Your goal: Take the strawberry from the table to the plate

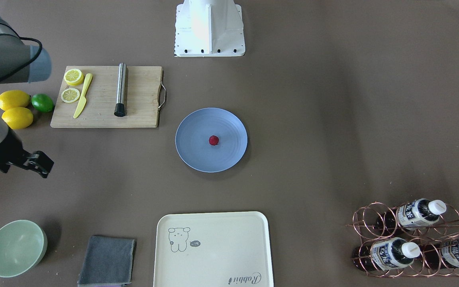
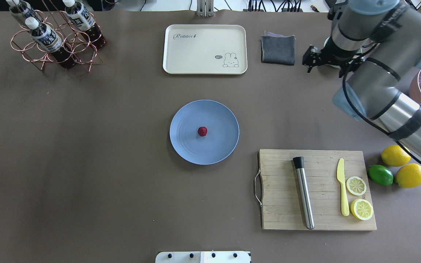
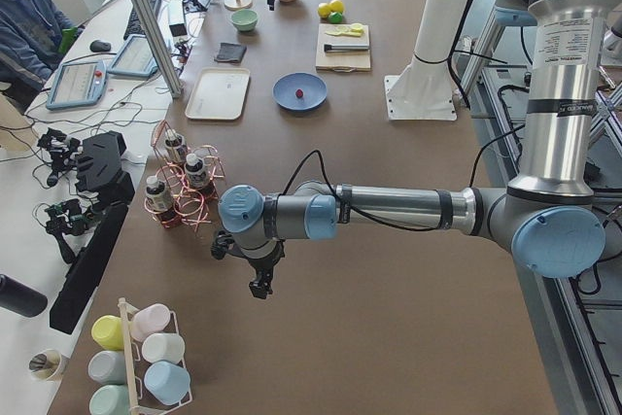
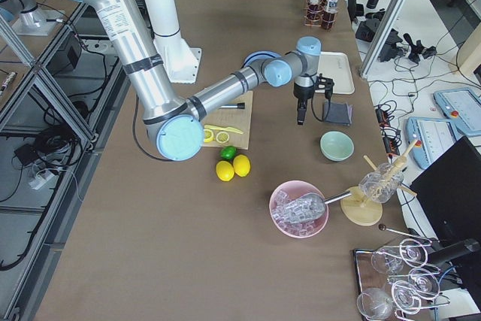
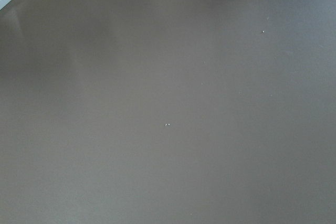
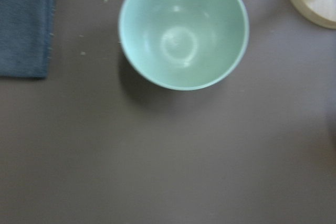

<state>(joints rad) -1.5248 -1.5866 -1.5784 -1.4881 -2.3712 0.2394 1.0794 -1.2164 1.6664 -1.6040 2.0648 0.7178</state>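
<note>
At the far left a copper wire rack (image 2: 35,60) holds dark bottles (image 2: 46,36). The left gripper (image 3: 259,288) hangs over bare table (image 2: 86,146) out past that rack, well apart from everything else. It shows only in the side view, so I can't tell how far its fingers are parted.

Further along sits a cream tray (image 2: 196,54). Nearer the robot, in the middle of the table, the strawberry (image 2: 202,131) lies at the centre of the light-blue plate (image 2: 185,146), with neither gripper near it.

Right of the tray lies a folded grey cloth (image 2: 278,49). Just beside it hovers the right gripper (image 2: 310,64), well apart from the berry, with its wrist camera looking down on a mint-green bowl (image 6: 184,30). Its dark fingers are wide open.

Below is a wooden cutting board (image 2: 280,190) with a steel rod (image 2: 304,195), a yellow knife (image 2: 342,190) and lemon slices (image 2: 356,185). Past its right edge are two lemons (image 2: 395,155) and a lime (image 2: 380,175).

A person (image 3: 29,17) sits at a desk beside the table.
</note>
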